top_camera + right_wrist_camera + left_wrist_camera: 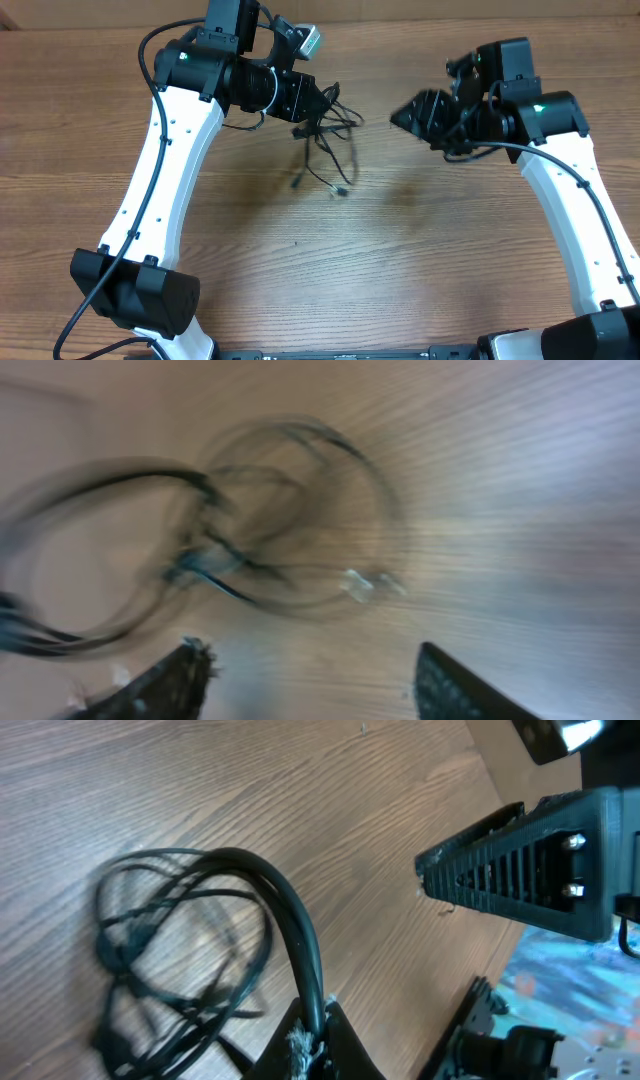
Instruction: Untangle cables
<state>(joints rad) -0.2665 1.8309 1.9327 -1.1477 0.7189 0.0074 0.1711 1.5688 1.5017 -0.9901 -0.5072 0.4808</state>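
Cables (318,126) sit in one tangle at the left tool (320,100), plug ends trailing down toward the surface (400,260); left tool closed, jaws together, one loop pinched between its fingertips. Right tool (405,115) released, jaws wide, near the tangle but apart from it.

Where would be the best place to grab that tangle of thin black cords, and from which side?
Probably one loose, plug-tipped end trailing out of the tangle of thin black cords, approached from above on the right arm's side. It lies apart from the knot, while the left fingers crowd the tangle's other side.
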